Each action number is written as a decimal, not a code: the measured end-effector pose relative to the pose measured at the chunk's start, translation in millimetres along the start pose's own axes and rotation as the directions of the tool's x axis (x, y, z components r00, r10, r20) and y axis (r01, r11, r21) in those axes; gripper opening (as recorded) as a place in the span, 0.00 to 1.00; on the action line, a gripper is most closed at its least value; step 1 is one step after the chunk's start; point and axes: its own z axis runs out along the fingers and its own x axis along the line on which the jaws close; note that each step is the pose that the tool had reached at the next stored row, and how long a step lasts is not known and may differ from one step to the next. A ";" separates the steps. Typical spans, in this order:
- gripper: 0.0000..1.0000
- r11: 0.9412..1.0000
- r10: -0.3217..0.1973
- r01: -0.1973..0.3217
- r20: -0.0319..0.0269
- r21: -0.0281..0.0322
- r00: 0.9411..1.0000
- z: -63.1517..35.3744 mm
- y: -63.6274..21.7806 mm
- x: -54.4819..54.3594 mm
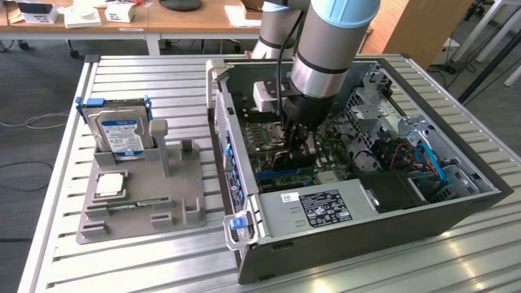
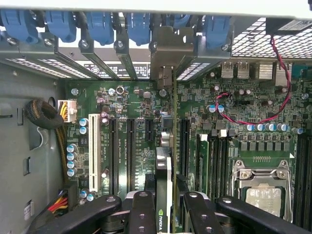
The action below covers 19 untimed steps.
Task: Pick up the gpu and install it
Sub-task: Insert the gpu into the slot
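**Exterior view.** You see the arm reaching down into the open computer case [image 1: 366, 238], which lies on its side on the slatted counter [image 1: 146, 79]. The pincer [image 1: 299, 149] is low inside the case, just above the motherboard and beside the power supply [image 1: 318, 207]. On the exterior view's left, well apart from the case, a grey holder [image 1: 175, 195] carries a hard drive [image 1: 122, 135] standing upright, a processor [image 1: 110, 183] lying flat, and a memory stick [image 1: 130, 205] lying in its groove.

**Wrist view.** The pincer [image 2: 168, 207] is clenched on the gpu [image 2: 164, 175]: note one black finger on each face of the card and the card pinched between them. The gpu stands on edge over the motherboard [image 2: 131, 97], seen almost edge-on, running from the fingers toward the rear wall of the case. Its silver bracket [image 2: 170, 51] lies against that wall, in line with one of the rear openings and among the row of blue slot clips [image 2: 100, 24]. The card sits between the black expansion slots, with the white slot [image 2: 92, 151] further off on one side and the processor socket [image 2: 263, 190] on the other. A red wire [image 2: 282, 87] loops over the board near the rear ports, clear of the card. You cannot tell from either view whether the card's lower edge is fully pressed into its slot.
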 end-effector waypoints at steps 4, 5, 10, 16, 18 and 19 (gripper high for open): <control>0.27 1.000 0.000 0.000 0.000 0.000 1.000 0.4 0.1 0.0; 0.27 1.000 0.000 0.000 0.000 0.000 1.000 0.4 0.1 0.0; 0.27 1.000 0.000 0.000 0.000 0.000 1.000 1.2 0.1 0.1; 0.27 1.000 0.000 0.000 0.000 0.000 1.000 1.3 0.2 2.0; 0.27 1.000 0.000 0.000 0.000 0.000 1.000 1.3 0.3 2.1; 0.27 1.000 0.000 0.000 0.000 0.000 1.000 1.2 0.3 2.1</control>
